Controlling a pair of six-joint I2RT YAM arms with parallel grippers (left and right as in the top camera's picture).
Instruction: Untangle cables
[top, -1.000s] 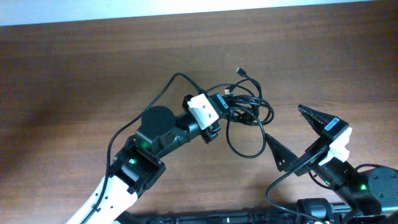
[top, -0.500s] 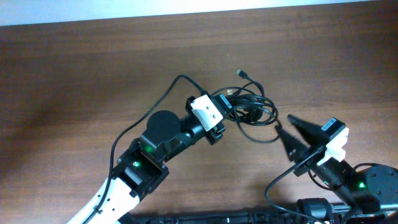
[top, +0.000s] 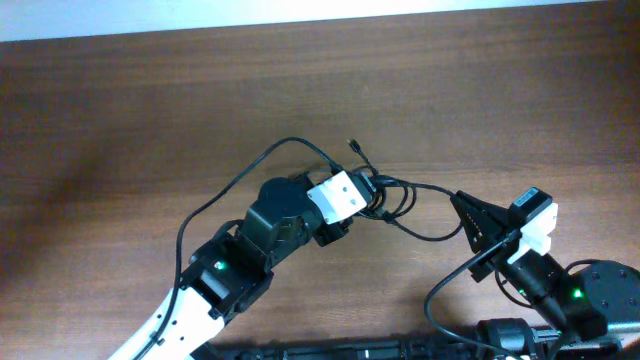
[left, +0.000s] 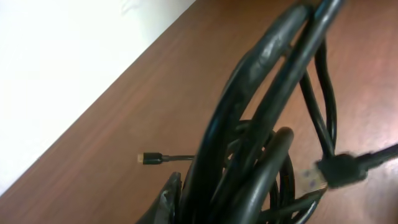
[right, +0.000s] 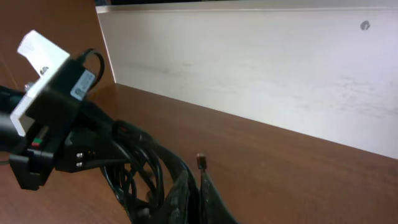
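Note:
The black cables (top: 398, 192) form a tangled bunch near the table's middle. My left gripper (top: 374, 196) is shut on that bunch; in the left wrist view thick strands of the cables (left: 261, 93) fill the space beside one of its fingers (left: 169, 198). A strand runs right from the bunch to my right gripper (top: 459, 199), which is shut on it, and a slack loop (top: 432, 237) hangs below. In the right wrist view the right gripper (right: 199, 186) has its jaws together on the cable (right: 163, 160). One small plug (top: 352, 146) sticks out from the bunch above the table. A USB plug (left: 324, 174) shows beside the bunch.
The left arm's own thicker black wire (top: 228, 190) arcs over the table to the left of the bunch. The right arm's wire (top: 447, 288) curls near its base. A white wall (right: 261, 68) borders the far edge of the brown table (top: 150, 110).
My right gripper has gone from wide open to shut on a strand. My left gripper has carried the bunch left and toward the front, drawing the strand out between the two grippers.

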